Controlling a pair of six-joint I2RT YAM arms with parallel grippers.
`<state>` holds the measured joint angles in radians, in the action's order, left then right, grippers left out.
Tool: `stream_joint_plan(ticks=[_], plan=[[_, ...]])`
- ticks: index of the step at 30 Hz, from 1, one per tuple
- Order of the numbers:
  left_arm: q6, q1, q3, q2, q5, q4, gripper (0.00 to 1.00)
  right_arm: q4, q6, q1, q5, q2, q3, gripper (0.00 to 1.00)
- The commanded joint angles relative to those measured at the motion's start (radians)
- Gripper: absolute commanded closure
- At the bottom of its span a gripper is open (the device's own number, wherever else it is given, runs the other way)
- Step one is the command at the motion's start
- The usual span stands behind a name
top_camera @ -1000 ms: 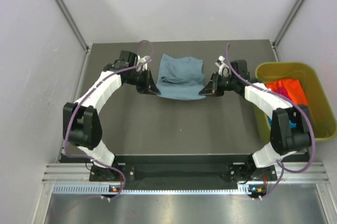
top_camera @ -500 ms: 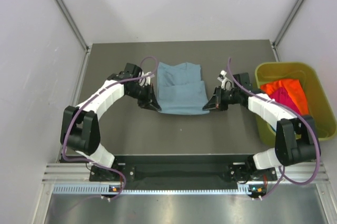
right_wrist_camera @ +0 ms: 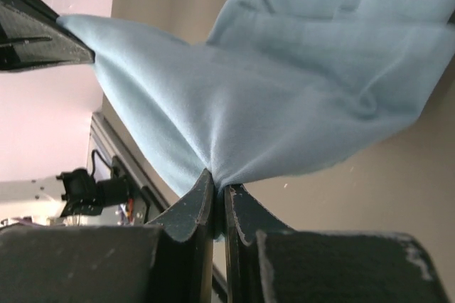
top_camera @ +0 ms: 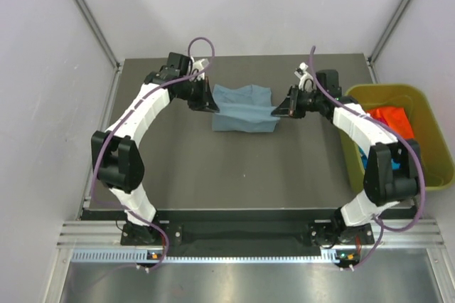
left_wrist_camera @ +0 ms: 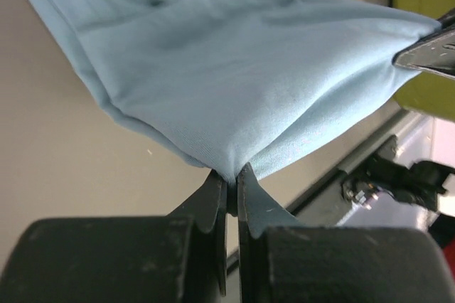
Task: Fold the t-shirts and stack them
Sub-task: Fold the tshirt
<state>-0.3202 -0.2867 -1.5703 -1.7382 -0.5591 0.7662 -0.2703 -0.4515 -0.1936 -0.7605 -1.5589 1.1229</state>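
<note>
A grey-blue t-shirt (top_camera: 244, 111) lies partly folded at the far middle of the dark table (top_camera: 234, 168). My left gripper (top_camera: 213, 106) is shut on its left corner and my right gripper (top_camera: 276, 112) is shut on its right corner. The pinched edge hangs taut between them, lifted above the rest of the cloth. In the left wrist view the fingertips (left_wrist_camera: 232, 175) pinch a point of the shirt (left_wrist_camera: 234, 68). The right wrist view has its tips (right_wrist_camera: 219, 188) clamped on the shirt (right_wrist_camera: 298, 97) the same way. An orange t-shirt (top_camera: 392, 118) lies in the bin.
A yellow-green bin (top_camera: 426, 107) stands at the table's right edge, close beside the right arm, with a sliver of turquoise cloth (top_camera: 365, 163) inside. Grey walls and metal posts enclose the table at the back and on both sides.
Both grippers first drew the shirt's edge toward the near side, then carried it back toward the far side. The shirt now looks shorter front to back.
</note>
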Motion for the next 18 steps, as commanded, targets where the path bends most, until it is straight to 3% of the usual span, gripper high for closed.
stream_joint_plan(ticks=[1, 5, 18], plan=[[0.047, 0.026, -0.060, -0.056, 0.068, -0.025, 1.00, 0.080, 0.020, 0.022, 0.026, -0.073, 0.084, 1.00], [0.052, 0.037, -0.106, -0.145, 0.091, -0.062, 1.00, 0.105, 0.020, 0.025, 0.035, -0.170, 0.178, 1.00], [0.098, 0.038, -0.493, -0.461, 0.205, -0.108, 1.00, 0.138, 0.023, 0.028, 0.050, -0.466, 0.472, 1.00]])
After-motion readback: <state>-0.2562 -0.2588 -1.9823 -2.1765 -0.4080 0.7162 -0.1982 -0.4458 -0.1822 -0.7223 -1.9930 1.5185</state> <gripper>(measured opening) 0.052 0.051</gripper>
